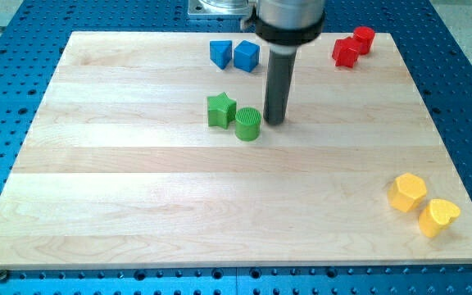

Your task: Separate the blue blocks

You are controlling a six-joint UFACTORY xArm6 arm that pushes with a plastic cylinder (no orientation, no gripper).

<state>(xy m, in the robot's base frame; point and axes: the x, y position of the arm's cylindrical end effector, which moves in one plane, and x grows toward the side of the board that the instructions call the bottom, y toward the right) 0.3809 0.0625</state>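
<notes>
Two blue blocks sit side by side near the view's top, close together or touching: a blue block [220, 53] on the left and a blue cube [247, 56] on the right. My tip [274, 122] rests on the board below and slightly right of the blue cube, right beside a green cylinder [248, 124]. The rod rises from there to the arm's grey collar at the view's top.
A green star [220, 110] sits left of the green cylinder. Two red blocks [352, 46] sit at the top right. A yellow hexagon [406, 192] and a yellow heart [438, 216] lie at the bottom right. The wooden board [138, 205] lies on a blue perforated table.
</notes>
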